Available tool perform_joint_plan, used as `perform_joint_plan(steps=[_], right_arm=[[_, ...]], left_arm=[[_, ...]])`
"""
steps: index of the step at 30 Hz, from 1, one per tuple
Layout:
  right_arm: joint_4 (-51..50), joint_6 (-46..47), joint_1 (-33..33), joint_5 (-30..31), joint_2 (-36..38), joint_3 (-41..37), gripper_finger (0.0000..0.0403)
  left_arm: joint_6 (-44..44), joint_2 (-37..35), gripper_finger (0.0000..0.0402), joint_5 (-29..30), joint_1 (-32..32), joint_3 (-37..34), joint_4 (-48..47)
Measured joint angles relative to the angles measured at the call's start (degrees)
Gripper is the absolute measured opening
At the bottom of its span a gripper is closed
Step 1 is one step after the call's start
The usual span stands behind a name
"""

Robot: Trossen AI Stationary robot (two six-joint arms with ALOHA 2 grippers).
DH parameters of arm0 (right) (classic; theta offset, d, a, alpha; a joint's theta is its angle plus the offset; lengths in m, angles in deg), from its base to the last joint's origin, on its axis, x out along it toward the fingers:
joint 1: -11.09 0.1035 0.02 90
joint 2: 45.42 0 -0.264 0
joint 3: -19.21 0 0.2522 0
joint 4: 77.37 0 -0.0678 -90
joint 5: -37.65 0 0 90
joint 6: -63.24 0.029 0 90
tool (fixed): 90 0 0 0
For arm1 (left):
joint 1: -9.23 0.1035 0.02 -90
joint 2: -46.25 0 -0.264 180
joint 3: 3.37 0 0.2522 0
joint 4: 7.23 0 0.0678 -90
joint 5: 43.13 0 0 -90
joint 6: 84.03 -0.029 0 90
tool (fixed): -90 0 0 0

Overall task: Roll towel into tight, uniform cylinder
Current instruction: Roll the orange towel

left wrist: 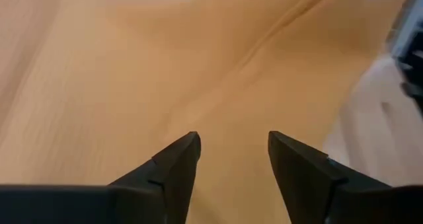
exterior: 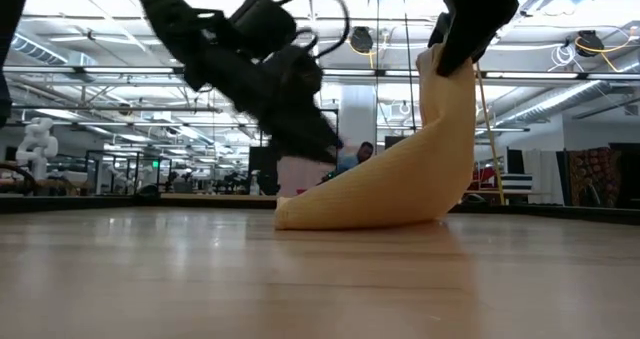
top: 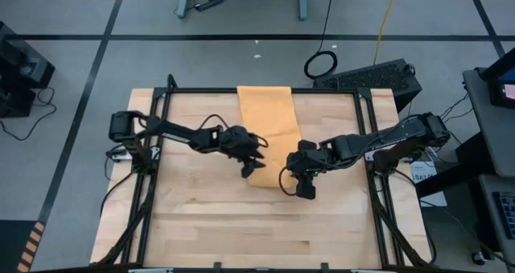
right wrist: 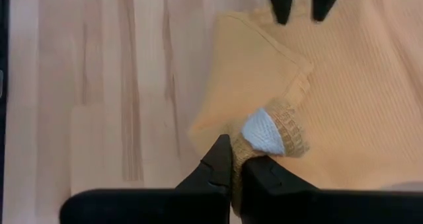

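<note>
A: Where does the towel [top: 269, 132] lie?

B: On the wooden tabletop [top: 201, 217], in a long strip running from the middle of the far edge toward the centre. The near end is off the wood; in the low view it rises in a curve from a folded bulge resting on the table up to the right gripper [right wrist: 236, 164].

A: So the right gripper has it?

B: Yes. Its fingers are pinched shut on the near corner of the cloth, with the small white label [right wrist: 263, 131] bunched just beyond the fingertips. The corner is crumpled there, and the rest of the fabric spreads away flat below it.

A: And the left gripper [top: 254, 155]?

B: It sits at the strip's left side, near its lifted end, close to the right one. Its two fingers [left wrist: 173, 166] stand parted, with a clear gap between them, and nothing is between them. The yellow cloth fills the wrist view just beyond the tips; whether the tips touch the fabric I cannot tell.

A: Anything beside the table?

B: A large black box [top: 366, 76] on the floor beyond the far right corner.
</note>
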Motion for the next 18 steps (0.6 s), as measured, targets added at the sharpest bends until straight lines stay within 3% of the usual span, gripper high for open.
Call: perform_joint_plan(steps=[9,18], right_arm=[[0.7,-1.1,0.0,0.0,0.0,0.0,0.0000],[0.2,-2.5,0.0,0.0,0.0,0.0,0.0000]], left_arm=[[-22.4,7.3,0.0183,1.2,-0.3,12.3,-9.6],[-31.4,12.7,0.0183,-3.2,-0.4,15.8,-13.7]])
